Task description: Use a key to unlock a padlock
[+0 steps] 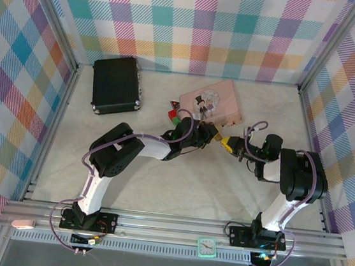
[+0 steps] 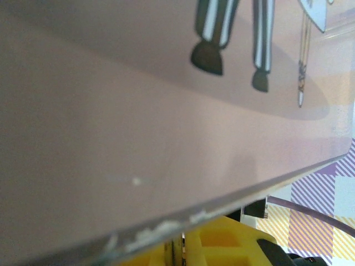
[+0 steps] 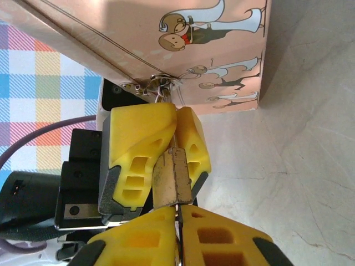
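Brass-coloured small padlock body sits clamped in the left gripper, just below the pink picture box. Its long axis points straight at the right gripper, whose fingers are pressed together and touch its end.

From my right wrist, the padlock is half buried between yellow fingers, and its lower end vanishes where my right claw pinches together and runs off the bottom edge. From my left wrist, the pink box is a close blur, my left claw cropped below. From above, the padlock is a small brass block between the grippers.
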